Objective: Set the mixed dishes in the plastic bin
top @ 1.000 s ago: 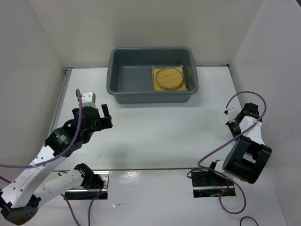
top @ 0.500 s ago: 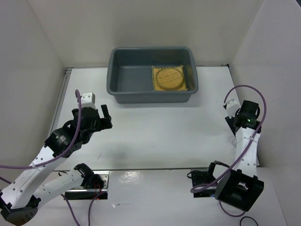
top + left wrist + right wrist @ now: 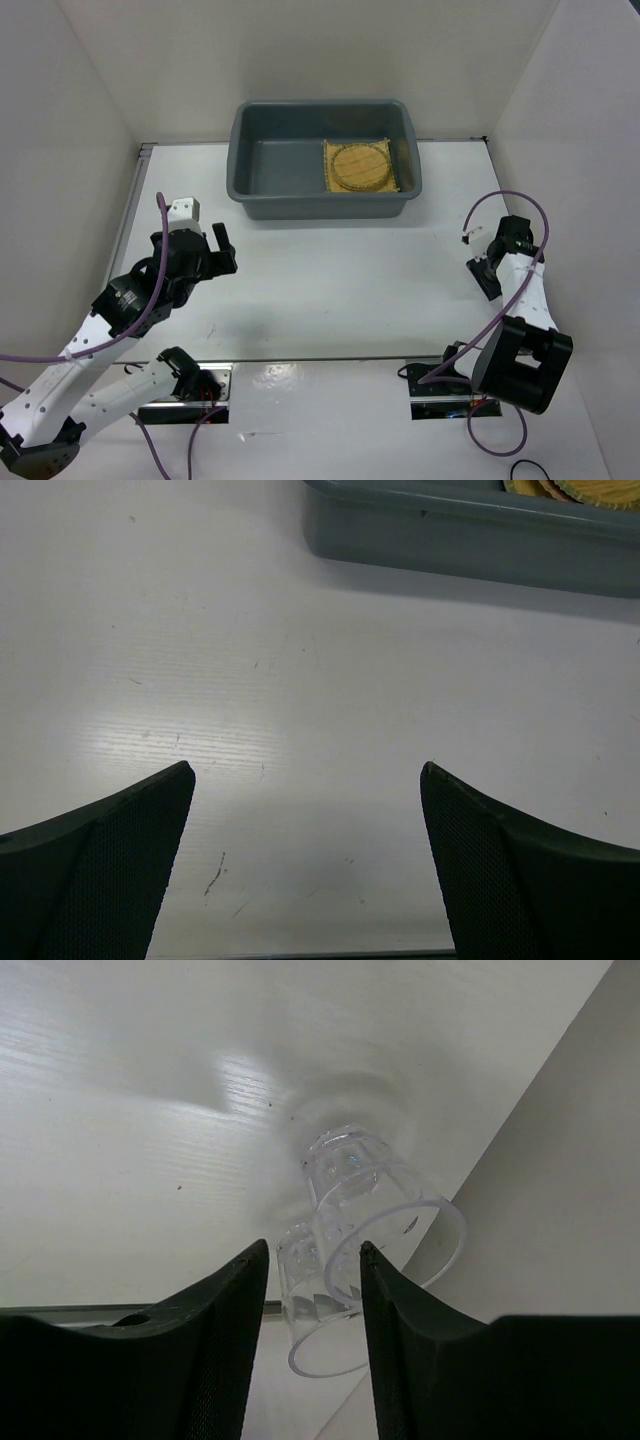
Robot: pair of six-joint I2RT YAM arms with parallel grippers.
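The left pincer hangs wide open above the white surface. Well ahead of its tips sits the plastic bin, with a round woven disc lying on the square yellow mat inside. The right pincer is narrow. A clear cup lies just past its tips, and what looks like a smaller cup sits in the gap. Whether it grips, I can't tell.

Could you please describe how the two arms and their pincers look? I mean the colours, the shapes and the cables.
Both the left arm and the right arm have white links and bulky black joints. A purple cable trails along each one. The left pincer and the right pincer have broad black fingers; the left ones show a fine dotted texture. Small markings are visible.
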